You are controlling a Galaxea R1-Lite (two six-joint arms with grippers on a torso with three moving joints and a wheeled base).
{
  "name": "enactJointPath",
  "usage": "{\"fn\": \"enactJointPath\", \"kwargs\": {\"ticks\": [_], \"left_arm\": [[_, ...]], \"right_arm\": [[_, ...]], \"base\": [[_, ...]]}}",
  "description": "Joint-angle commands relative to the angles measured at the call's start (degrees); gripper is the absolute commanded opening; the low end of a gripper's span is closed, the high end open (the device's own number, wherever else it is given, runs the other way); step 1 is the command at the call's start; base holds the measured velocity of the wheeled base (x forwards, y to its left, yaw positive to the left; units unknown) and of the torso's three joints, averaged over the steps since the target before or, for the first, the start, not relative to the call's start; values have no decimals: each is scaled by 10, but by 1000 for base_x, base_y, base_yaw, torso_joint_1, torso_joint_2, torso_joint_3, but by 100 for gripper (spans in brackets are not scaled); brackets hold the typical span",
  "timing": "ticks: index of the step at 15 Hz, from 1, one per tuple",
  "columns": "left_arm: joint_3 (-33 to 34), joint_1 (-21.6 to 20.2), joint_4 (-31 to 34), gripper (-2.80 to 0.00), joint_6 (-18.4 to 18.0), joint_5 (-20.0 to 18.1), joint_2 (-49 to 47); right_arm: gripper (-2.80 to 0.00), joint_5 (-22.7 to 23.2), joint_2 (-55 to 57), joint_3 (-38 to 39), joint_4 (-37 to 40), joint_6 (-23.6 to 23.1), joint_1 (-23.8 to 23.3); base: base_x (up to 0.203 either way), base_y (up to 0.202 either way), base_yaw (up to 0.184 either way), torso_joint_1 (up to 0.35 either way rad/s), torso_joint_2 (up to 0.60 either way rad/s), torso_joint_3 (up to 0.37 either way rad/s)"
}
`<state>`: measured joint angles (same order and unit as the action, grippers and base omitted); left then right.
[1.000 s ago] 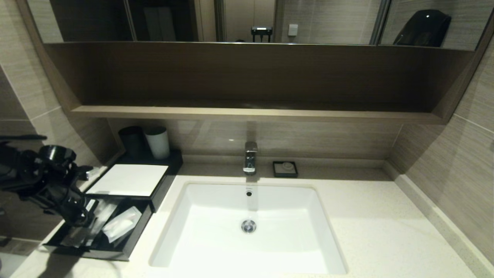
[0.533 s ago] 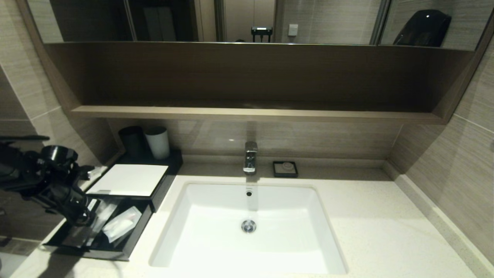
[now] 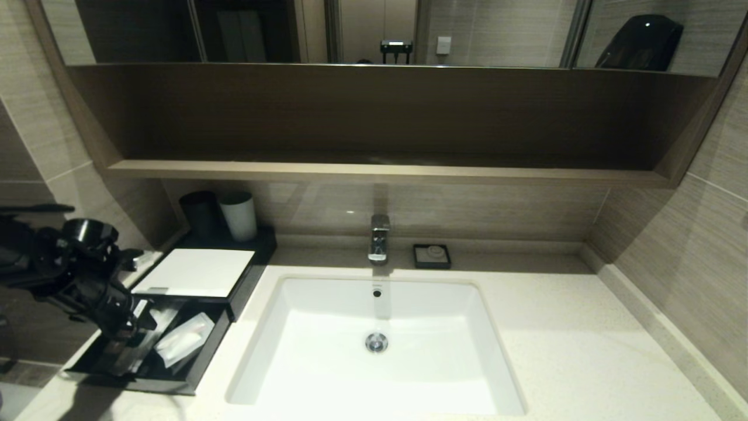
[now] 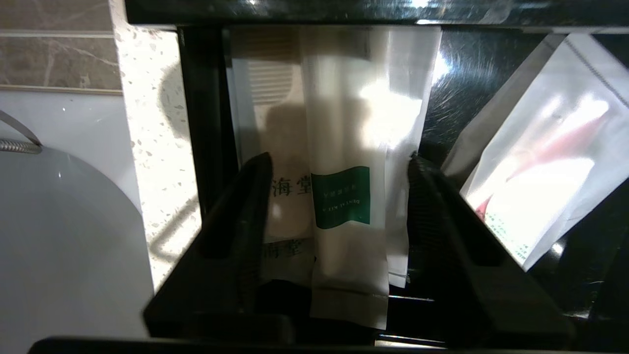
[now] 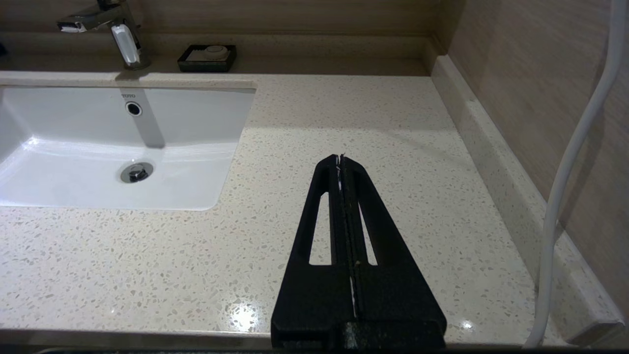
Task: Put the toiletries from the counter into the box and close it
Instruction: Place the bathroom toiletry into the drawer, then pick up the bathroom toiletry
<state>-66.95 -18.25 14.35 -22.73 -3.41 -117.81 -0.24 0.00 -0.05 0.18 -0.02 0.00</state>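
- Right gripper (image 5: 340, 160) is hanging parked above the bare right part of the desk (image 5: 344, 113), fingers clenched together with nothing between them; it is not showing in the head view.
- Left gripper (image 4: 339, 164) is hovering over the pulled-out drawer (image 3: 198, 365) at the desk's near-left corner, fingers (image 4: 245, 196) released and standing spread to either side of a packet, not pinching it.
- Green-label packet (image 4: 344, 196) is lying flat in the drawer between the spread fingers, partly overlapping a second slim packet (image 4: 287, 196) bearing printed characters, which is lying just beside it toward the drawer's outer wall.
- A wider white packet (image 3: 184, 339) is lying tilted in the sink-side part of the drawer, apart from the other two.
- Drawer is standing open, drawn out toward the robot from the box (image 3: 196, 272), whose flat white top panel is showing.
- White sink (image 3: 377, 386) is sitting mid-desk, just right of the drawer.
- Behind the box, a black cup (image 3: 200, 213) and a white cup (image 3: 238, 216) are standing side by side.
- Faucet (image 3: 378, 238) and soap dish (image 3: 432, 256) are sitting at the back edge, under the wooden shelf (image 3: 380, 171).
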Motion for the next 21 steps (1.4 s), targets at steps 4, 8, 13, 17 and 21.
{"fn": "enactJointPath", "kwargs": {"ticks": [4, 8, 13, 17, 21], "left_arm": [[-2, 0, 1, 0, 6, -4, 38], [-10, 3, -1, 0, 39, -7, 69], [5, 36, 2, 0, 79, -8, 137], [31, 88, 2, -280, 94, -8, 180], [43, 121, 2, -280, 103, -26, 203]], "right_arm": [[-280, 0, 0, 0, 0, 0, 0], [-280, 0, 0, 0, 0, 0, 0], [-280, 0, 0, 0, 0, -1, 0], [-280, 0, 0, 0, 0, -1, 0], [-280, 0, 0, 0, 0, -1, 0]], "base": [[0, 0, 0, 0, 0, 0], [0, 0, 0, 0, 0, 0], [0, 0, 0, 0, 0, 0], [0, 0, 0, 0, 0, 0], [0, 0, 0, 0, 0, 0]]}}
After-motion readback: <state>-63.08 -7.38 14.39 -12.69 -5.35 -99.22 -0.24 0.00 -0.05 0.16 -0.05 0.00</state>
